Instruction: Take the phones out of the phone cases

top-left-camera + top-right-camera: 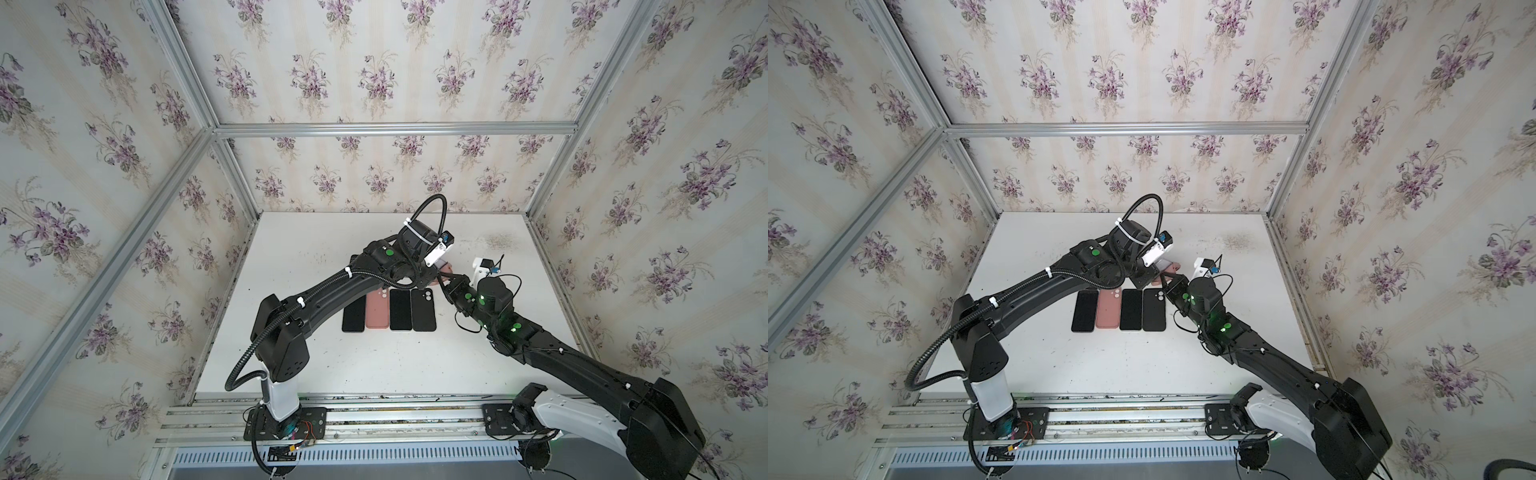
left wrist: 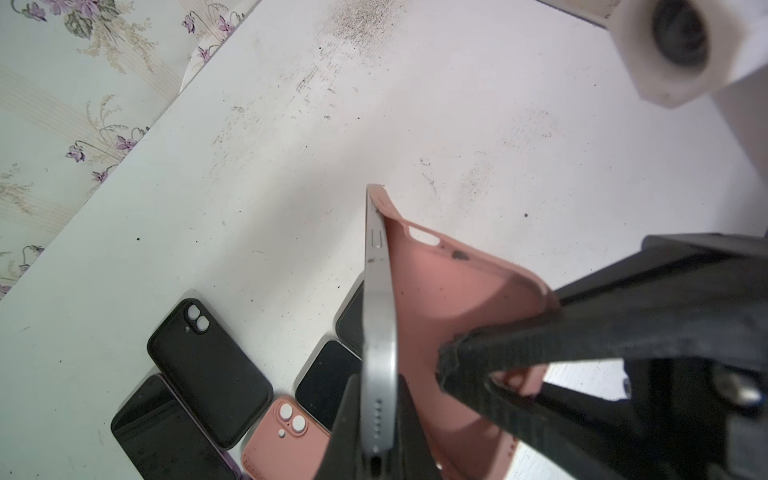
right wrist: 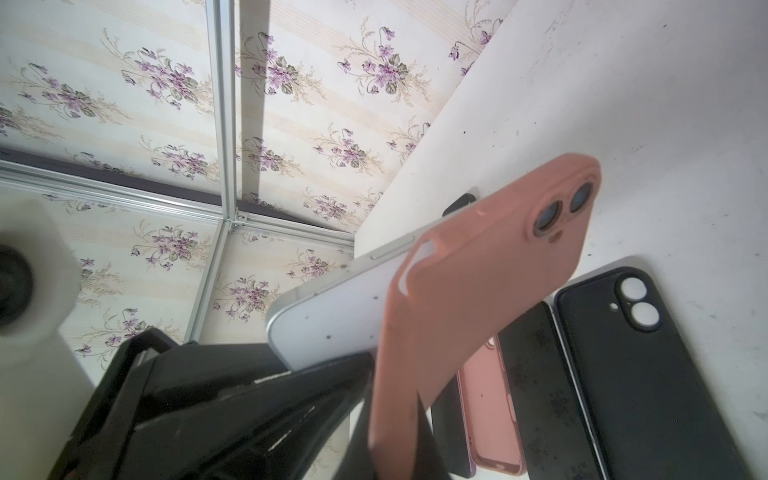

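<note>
white counter (image 2: 457,124) below: our left fingers (image 2: 343,419) clench the silver phone (image 2: 380,332), right fingers (image 2: 561,340) the pink silicone case (image 2: 457,282). its seated end may jerk either loose.

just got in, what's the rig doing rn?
Both arms are working in mid-air above the table. The left gripper is shut on the bottom end of the silver phone, and the right gripper pinches the loose edge of the pink case. The case is peeled away along the phone's lower part, but the camera end is not out yet. A row of bare phones and empty cases lies flat on the table below.
</note>
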Controlling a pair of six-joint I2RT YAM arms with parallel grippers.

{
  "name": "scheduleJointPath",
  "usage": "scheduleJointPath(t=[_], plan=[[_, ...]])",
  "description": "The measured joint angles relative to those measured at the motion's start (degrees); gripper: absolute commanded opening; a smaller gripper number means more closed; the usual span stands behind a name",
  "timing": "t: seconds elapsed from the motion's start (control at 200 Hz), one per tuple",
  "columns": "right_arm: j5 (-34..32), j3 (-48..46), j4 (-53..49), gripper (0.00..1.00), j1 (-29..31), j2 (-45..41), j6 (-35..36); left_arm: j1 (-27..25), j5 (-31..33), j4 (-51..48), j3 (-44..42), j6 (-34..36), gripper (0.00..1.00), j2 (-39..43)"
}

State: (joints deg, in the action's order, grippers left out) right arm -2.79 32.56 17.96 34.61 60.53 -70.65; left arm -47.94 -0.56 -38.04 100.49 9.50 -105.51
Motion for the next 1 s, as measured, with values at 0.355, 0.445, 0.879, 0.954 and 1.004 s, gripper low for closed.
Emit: scheduleJointPath(t=[0.355,0.445,0.879,0.954,1.004], plan=[[0.42,0.0,-1.2,0.0,0.07,-0.26,-0.44,0.72,0.39,0.11,-0.85,0.52,0.0,1.14],[-0.98,-0.44,-3.41,0.0,0.15,-1.03,-0.59,1.36,2.86,0.13,-1.53,2.14,0.0,2.71],[-8.13,-2.67,-8.55,0.0,-3.67,5.09,-6.51,4.17,15.8,3.98,-16.83,21.11,0.0,8.85],[-7.87,-1.46,-8.48,0.0,-5.42,7.72,-7.34,4.35,16.28,5.49,-17.86,24.15,0.0,8.04],[-7.91,-0.76,-8.09,0.0,-6.19,9.49,-7.65,4.39,16.85,6.82,-17.77,26.14,0.0,6.86]])
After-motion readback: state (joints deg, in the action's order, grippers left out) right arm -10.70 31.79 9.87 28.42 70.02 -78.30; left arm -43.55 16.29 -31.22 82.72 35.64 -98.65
